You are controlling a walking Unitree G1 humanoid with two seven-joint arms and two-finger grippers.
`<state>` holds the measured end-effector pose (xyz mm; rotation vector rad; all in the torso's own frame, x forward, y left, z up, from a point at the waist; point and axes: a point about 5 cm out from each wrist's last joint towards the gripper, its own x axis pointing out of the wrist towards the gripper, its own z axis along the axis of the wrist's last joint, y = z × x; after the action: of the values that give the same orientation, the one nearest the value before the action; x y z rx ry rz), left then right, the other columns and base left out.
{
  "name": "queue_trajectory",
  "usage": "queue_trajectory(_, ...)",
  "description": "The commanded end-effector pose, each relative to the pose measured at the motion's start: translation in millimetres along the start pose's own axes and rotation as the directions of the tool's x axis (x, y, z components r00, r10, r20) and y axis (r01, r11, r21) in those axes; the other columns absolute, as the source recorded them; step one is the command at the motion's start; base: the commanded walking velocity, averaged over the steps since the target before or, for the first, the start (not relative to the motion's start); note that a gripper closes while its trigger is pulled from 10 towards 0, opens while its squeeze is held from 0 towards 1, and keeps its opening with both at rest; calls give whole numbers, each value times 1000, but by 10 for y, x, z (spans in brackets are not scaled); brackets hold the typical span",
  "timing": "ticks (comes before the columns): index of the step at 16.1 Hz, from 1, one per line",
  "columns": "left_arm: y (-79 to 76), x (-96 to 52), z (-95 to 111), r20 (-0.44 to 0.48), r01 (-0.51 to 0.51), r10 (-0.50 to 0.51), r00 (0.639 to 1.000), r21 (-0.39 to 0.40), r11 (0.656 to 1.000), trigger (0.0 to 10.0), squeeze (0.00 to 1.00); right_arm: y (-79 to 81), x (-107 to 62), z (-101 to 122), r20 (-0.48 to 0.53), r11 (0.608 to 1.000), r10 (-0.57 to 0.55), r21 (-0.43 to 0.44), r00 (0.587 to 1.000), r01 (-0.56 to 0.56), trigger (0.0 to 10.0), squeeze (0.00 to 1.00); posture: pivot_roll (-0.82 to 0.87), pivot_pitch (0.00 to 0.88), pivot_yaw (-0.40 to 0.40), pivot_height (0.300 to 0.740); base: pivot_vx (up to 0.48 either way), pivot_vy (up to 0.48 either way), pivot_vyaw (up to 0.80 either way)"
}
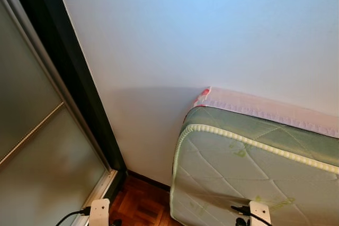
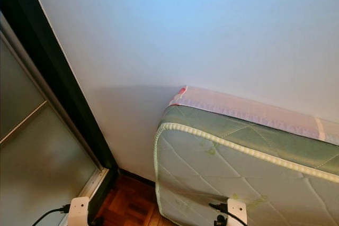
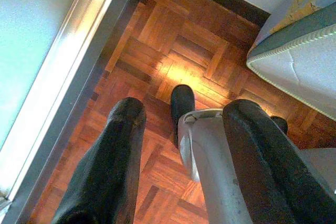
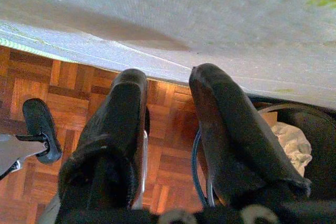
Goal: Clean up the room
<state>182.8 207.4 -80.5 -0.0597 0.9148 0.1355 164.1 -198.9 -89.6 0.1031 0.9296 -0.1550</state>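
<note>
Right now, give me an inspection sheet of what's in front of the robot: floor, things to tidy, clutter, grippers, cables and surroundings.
Surface: reddish-brown wooden parquet floor, sunlit patch in the middle.
Job's things: nothing seen that clearly needs tidying.
Clutter: crumpled white material in a dark container beside the mattress; contents unclear.
Grippers: left gripper hangs over the floor, jaws apart, empty; right gripper hangs beside the mattress, jaws apart, empty.
Cables: black cable at the left wrist; another at the right wrist.
Surroundings: pale green quilted mattress standing on edge against the white wall; frosted glass sliding door with dark frame on the left.
</note>
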Motion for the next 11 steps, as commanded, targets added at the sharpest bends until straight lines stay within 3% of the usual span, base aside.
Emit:
queue_trajectory(1,772,-469,-888,-157,-74,80,984,47,996,10000,0,-381,-68,-94,-46,958,-22,283,999,34,10000,0,71,0,-12,740,0,0,0)
queue_trajectory(8,769,-474,-901,-160,-74,80,984,41,996,10000,0,-387,-71,-106,-52,959,-24,280,998,37,10000,0,70,0,-17,740,0,0,0)
queue_trajectory(11,772,-477,-908,-163,-73,79,983,47,996,10000,0,-383,-72,-112,-55,960,-22,277,998,37,10000,0,68,0,-14,740,-309,0,0)
